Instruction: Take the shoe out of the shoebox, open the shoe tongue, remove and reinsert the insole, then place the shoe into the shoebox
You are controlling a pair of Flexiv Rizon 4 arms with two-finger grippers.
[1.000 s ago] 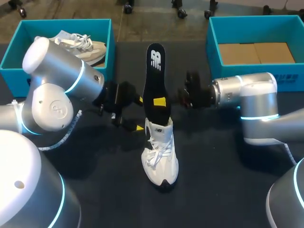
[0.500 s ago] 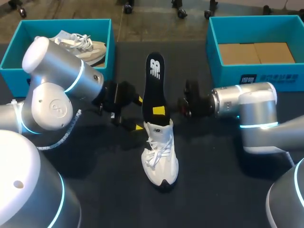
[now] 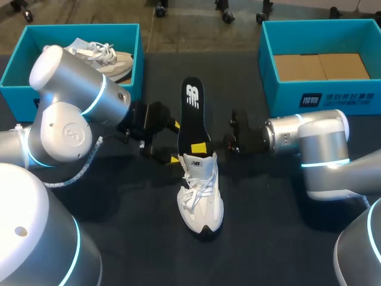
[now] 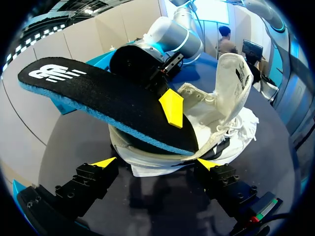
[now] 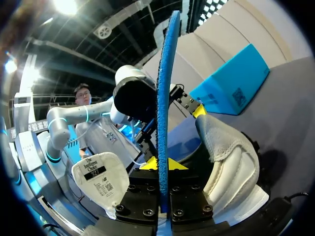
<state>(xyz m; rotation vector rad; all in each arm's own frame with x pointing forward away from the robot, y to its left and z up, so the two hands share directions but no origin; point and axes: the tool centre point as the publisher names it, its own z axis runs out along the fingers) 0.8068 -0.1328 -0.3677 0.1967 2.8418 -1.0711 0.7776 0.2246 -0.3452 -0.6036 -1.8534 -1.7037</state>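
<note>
Pinching the insole (image 3: pixel 191 113), the right gripper (image 3: pixel 200 148) holds it lengthwise, pointing away from me. The left gripper (image 4: pixel 156 163) stands wide apart, empty.

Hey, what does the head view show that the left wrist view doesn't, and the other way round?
Only the head view shows a second shoe lying in the left shoebox and cardboard in the right shoebox. Only the left wrist view shows the blue underside of the black insole and the inside of the raised tongue. Both show that insole sticking out of the white shoe, held by the right gripper, with the left gripper open at the heel.
</note>
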